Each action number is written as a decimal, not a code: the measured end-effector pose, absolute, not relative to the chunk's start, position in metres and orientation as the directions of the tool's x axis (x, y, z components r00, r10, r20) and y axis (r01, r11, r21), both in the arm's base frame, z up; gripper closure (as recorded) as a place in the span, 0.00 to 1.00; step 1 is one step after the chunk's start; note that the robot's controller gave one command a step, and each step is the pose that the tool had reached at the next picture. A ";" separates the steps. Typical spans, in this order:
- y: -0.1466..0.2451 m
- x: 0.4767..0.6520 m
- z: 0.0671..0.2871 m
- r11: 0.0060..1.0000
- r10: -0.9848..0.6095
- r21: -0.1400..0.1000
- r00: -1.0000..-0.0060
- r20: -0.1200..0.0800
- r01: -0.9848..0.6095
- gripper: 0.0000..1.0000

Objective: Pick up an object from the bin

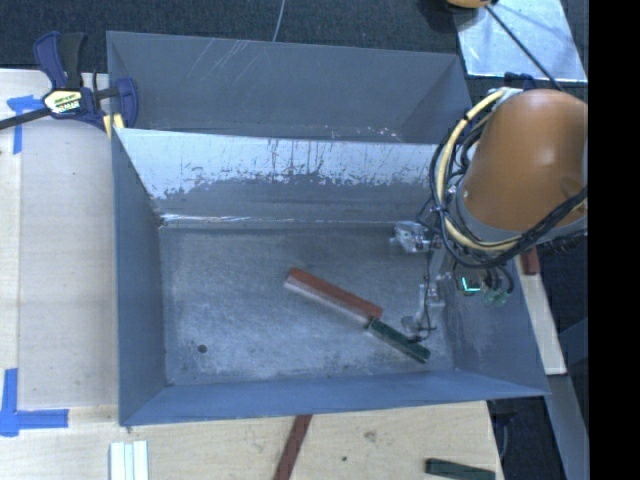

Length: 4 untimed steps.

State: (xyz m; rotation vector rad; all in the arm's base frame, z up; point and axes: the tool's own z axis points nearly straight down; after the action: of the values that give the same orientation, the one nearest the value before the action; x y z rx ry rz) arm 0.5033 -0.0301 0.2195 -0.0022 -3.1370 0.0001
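A long thin tool lies on the bin floor right of centre, running diagonally; it has a reddish-brown handle (328, 293) at its upper left and a dark green end (400, 340) at its lower right. My gripper (428, 318) hangs at the bin's right side, its thin fingers pointing down right above the tool's green end. Whether the fingers touch that end I cannot tell.
The arm's orange cover and its looped cables fill the space over the bin's right rim. A small dark speck sits on the floor at the front left. The bin's walls slope steeply inward on all sides.
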 end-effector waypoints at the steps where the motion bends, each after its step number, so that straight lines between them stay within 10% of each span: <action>1: -0.030 0.505 0.223 1.000 0.000 0.000 -1.000 -0.003 0.000 0.00; 3: -0.016 0.502 0.097 0.975 0.221 0.001 -0.975 -0.006 0.221 0.00; 4: 0.025 0.506 0.071 0.995 0.100 0.001 -0.995 -0.008 0.100 1.00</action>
State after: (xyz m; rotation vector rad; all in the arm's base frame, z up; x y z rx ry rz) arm 0.5064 0.0254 0.0711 -0.1574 -3.1460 -0.0011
